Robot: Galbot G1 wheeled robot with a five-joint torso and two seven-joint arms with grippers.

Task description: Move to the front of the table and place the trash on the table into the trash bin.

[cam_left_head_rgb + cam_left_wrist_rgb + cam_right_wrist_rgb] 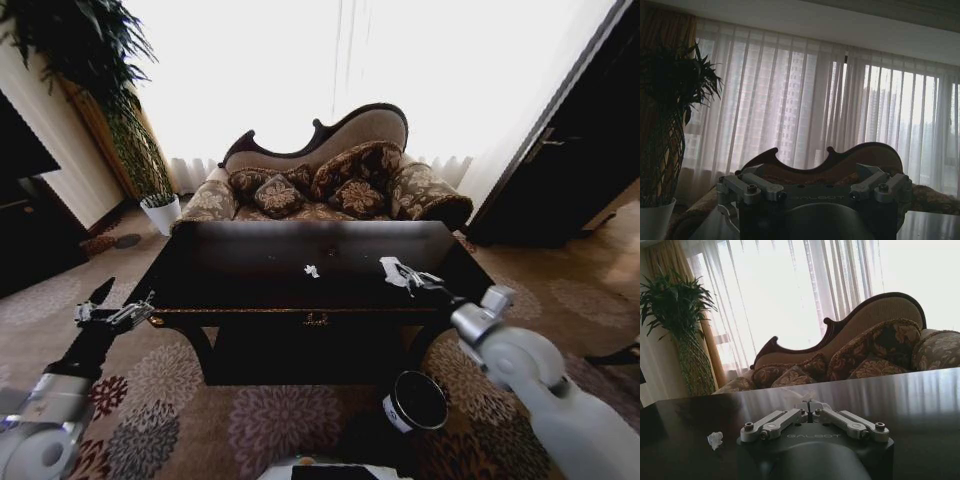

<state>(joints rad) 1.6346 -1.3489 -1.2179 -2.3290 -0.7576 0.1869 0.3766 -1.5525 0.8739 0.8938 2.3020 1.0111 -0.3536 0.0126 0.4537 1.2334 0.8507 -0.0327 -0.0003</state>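
While left tool point(112, 316) hovers, right tool point(396, 271) pinches trash point(807, 399).

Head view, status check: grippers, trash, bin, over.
Right gripper over the table at its right side, shut on white trash. Left gripper off the table's left corner. One paper scrap mid-table. Trash bin on the floor, path unobstructed.

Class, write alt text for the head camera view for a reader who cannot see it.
A dark glossy table fills the middle, with a white paper scrap on top and the right hand low over its right side. The left hand hangs off the table's left end; a black bin sits on the carpet below.
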